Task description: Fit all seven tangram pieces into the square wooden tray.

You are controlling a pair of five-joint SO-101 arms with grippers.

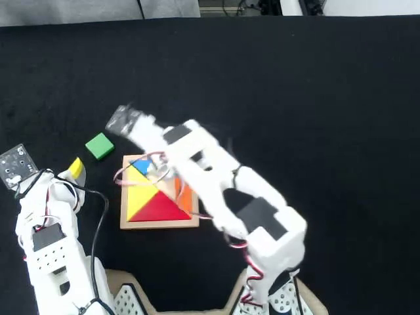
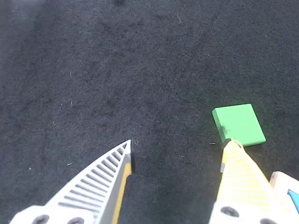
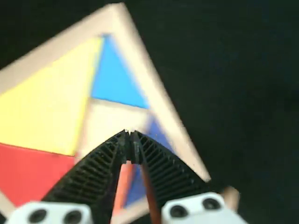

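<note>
High view — right arm (image 1: 216, 177) overhangs tray (image 1: 157, 224), right hand (image 3: 130, 135) closed; left hand (image 2: 180, 142) spread by green square (image 2: 238, 123).

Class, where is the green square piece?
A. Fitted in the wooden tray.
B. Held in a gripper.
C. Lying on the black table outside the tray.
C: the green square lies flat on the black table, apart from the wooden tray.

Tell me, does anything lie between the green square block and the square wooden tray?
Nothing does. In the high view, a stretch of bare black cloth separates the green square block from the square wooden tray at its nearest corner.
</note>
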